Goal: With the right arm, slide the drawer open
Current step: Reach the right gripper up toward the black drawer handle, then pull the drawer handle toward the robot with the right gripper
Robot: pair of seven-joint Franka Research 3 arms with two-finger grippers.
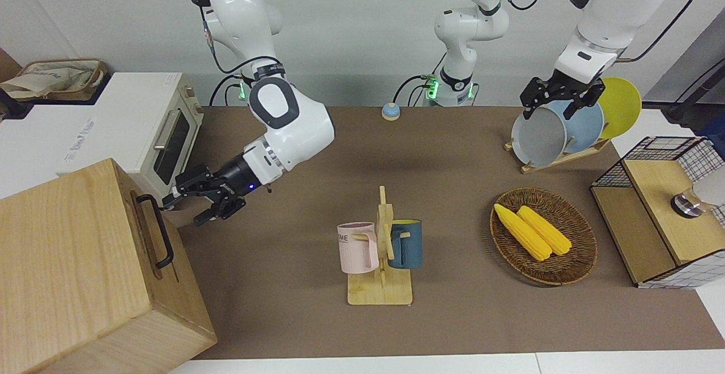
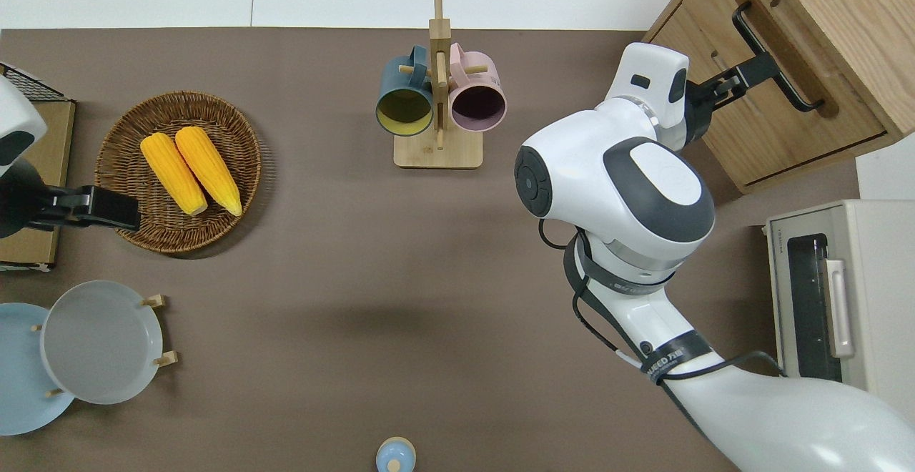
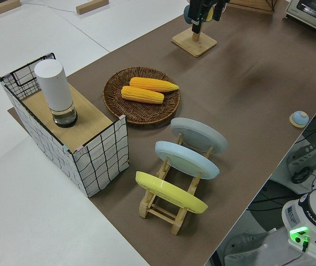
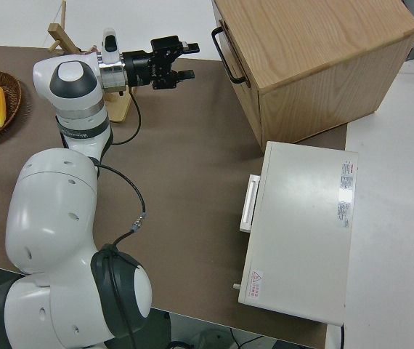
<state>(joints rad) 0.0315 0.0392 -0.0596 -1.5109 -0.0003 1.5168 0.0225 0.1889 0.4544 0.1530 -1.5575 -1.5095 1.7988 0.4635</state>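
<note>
Jaws apart on right gripper, just short of drawer handle (brown tabletop); left arm parked.

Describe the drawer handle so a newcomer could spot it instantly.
Find the big light-wood box at the right arm's end of the table, next to the white toaster oven. On the box's front sits the black bar handle, with the right gripper, open, close to it. The oven's handle is silver instead.
</note>
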